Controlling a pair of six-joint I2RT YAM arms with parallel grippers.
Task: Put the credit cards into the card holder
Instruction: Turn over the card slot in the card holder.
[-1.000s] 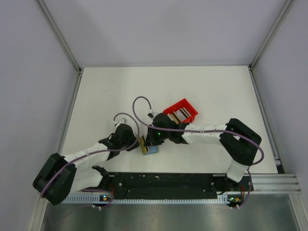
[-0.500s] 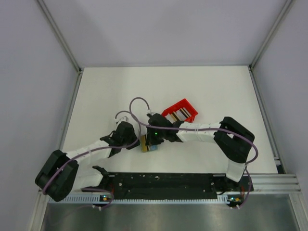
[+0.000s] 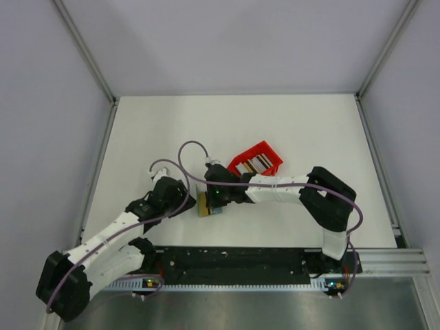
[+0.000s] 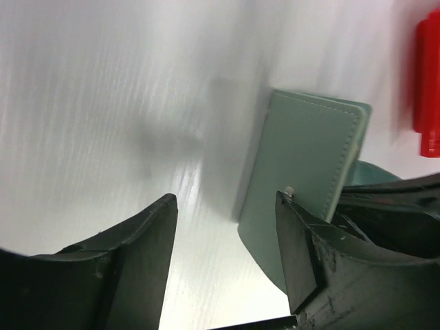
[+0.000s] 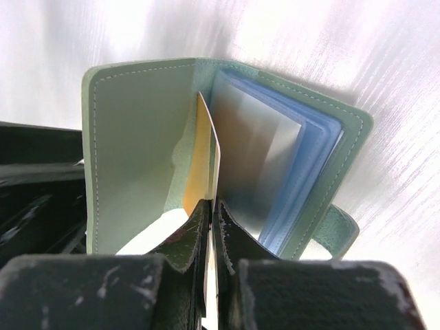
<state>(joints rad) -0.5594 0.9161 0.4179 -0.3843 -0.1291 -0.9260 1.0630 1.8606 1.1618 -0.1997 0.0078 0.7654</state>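
Note:
The grey-green card holder (image 5: 134, 130) lies open on the table, its light blue sleeves (image 5: 306, 175) fanned to the right. My right gripper (image 5: 212, 206) is shut on a gold credit card (image 5: 201, 155), whose far edge stands inside the holder between the cover and the sleeves. From above, the right gripper (image 3: 212, 201) sits over the card holder (image 3: 216, 212). My left gripper (image 4: 227, 206) is open just left of the card holder (image 4: 309, 151), with its right finger (image 4: 302, 254) by the cover and nothing between the jaws. More credit cards (image 3: 256, 162) lie in the red bin.
The red bin (image 3: 268, 152) stands tilted just right of and behind the holder, close to the right forearm; its edge (image 4: 427, 89) shows in the left wrist view. Purple cables loop above both wrists. Grey walls enclose the white table (image 3: 309, 124).
My left gripper has opened, let go of the holder and drawn back to the left. The right gripper has lowered and turned slightly, still holding the card in the holder.

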